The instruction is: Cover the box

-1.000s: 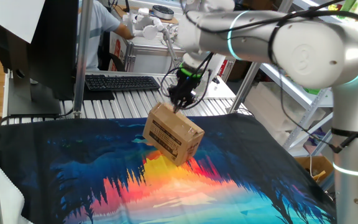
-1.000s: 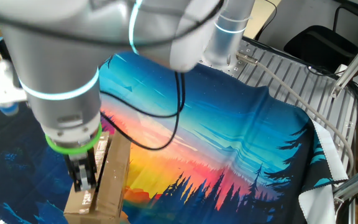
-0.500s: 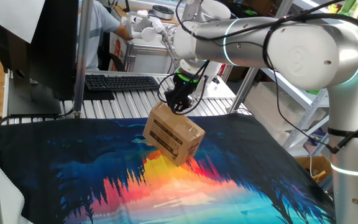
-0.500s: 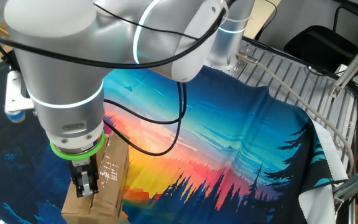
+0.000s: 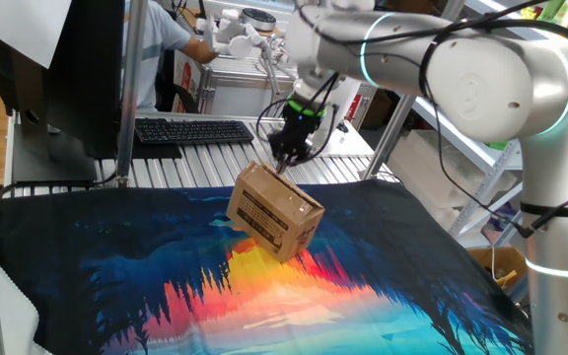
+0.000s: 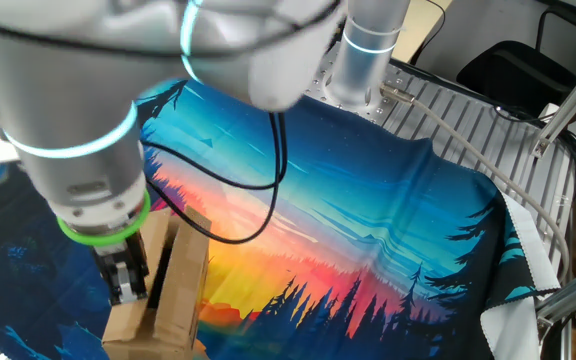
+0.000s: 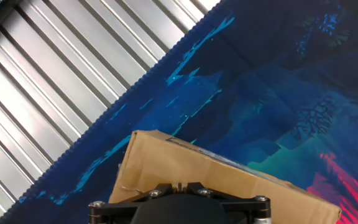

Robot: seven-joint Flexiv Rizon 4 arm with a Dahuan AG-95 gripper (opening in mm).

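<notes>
Probably the box (image 5: 275,210) is light and stiff; its corrugated flaps are best pressed flat from above. It stands toward the far edge of the table, on a soft printed cloth (image 5: 363,286). The gripper (image 5: 286,164) touches its top; whether the jaws are closed, I cannot tell.

Arm bent low, gripper (image 5: 286,164) pointing downward.
</notes>
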